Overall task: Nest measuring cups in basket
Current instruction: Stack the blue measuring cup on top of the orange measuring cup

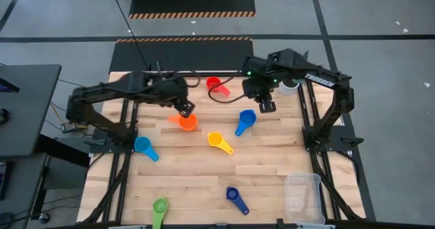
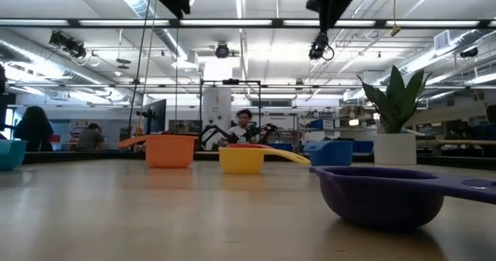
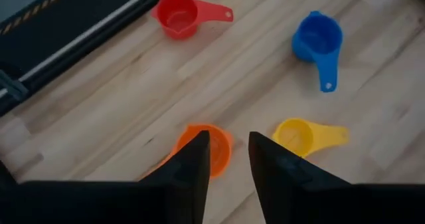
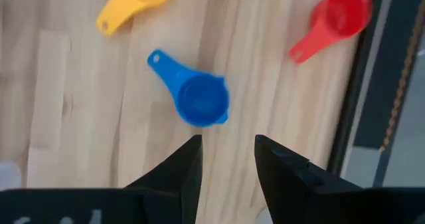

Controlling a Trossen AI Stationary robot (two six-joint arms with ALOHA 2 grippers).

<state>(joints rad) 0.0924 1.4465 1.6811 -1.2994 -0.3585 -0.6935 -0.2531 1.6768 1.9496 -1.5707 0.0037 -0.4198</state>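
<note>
With parted, empty jaws the left gripper (image 1: 185,110) hangs over the orange cup (image 1: 187,122) at frame centre, far from the basket (image 1: 304,197) at lower right; descending off-centre could tip it, while the right gripper (image 1: 266,106), also parted, waits above the blue cup (image 1: 245,120).

In the left wrist view, the left gripper's fingers (image 3: 199,167) hide part of the orange cup (image 3: 214,146), including its handle. Just beside that cup in the low view, the red cup (image 2: 246,145) shows only as a sliver behind the yellow cup (image 2: 242,159). The dark blue cup (image 2: 384,195) is blurred, its handle cut off by the frame edge.
</note>
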